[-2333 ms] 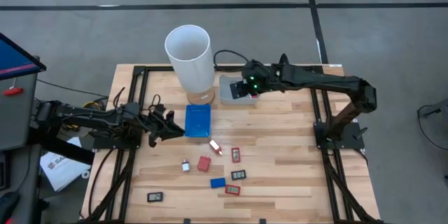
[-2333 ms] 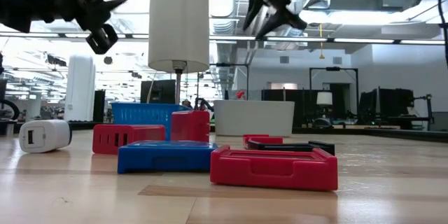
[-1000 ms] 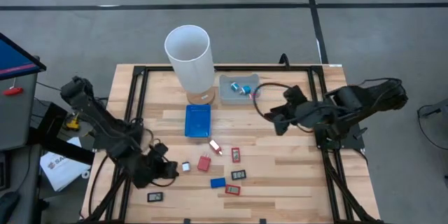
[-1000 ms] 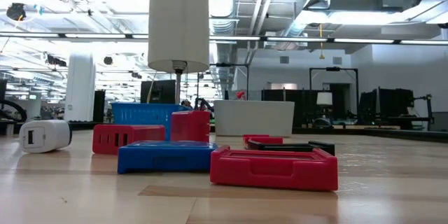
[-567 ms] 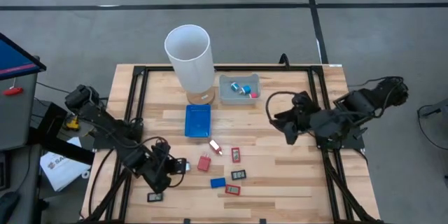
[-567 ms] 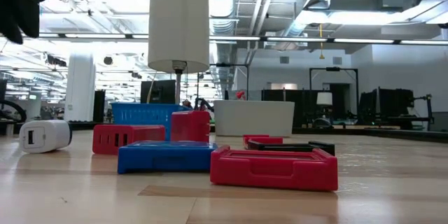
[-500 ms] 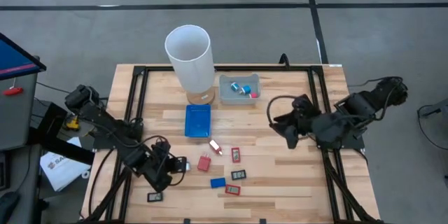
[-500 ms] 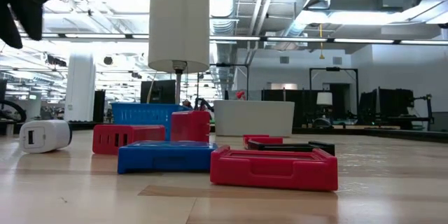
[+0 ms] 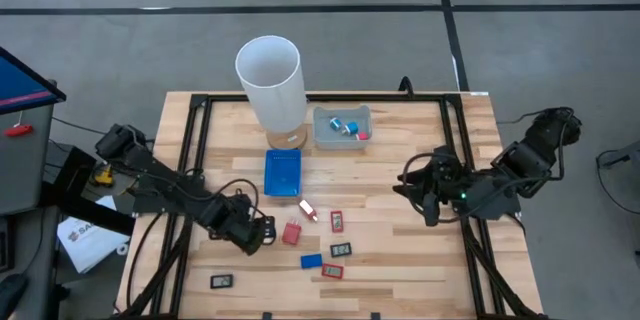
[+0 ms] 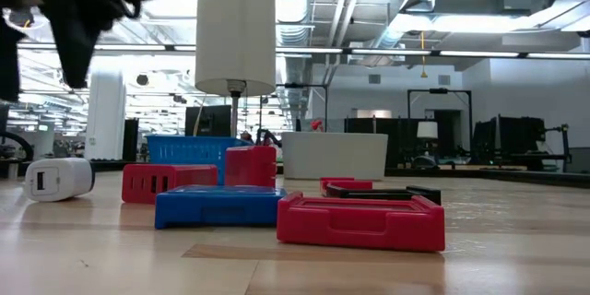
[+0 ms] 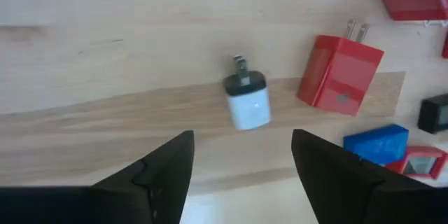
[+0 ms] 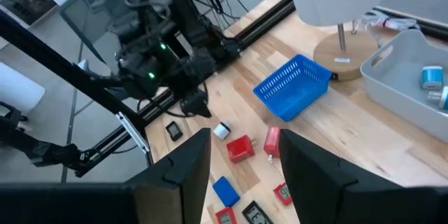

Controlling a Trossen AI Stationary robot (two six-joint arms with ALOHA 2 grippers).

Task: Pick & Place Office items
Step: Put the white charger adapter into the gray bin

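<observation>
Left arm lined up over white plug adapter; pick not yet made.

Left gripper point(image 11: 241, 164) hovering above white adapter point(image 11: 247, 103), fingers spread wide with the piece centred in the gap, apparently set to straddle it on descent. Adapter lying flat on wood table point(image 9: 400, 200), prongs away from gripper, just beside red adapter point(image 11: 341, 71). Other office items loose nearby; a few already in grey bin point(image 9: 342, 125). Right gripper point(image 12: 241, 157) parked at the table's right side, jaws part-open, empty, clear of the work.
</observation>
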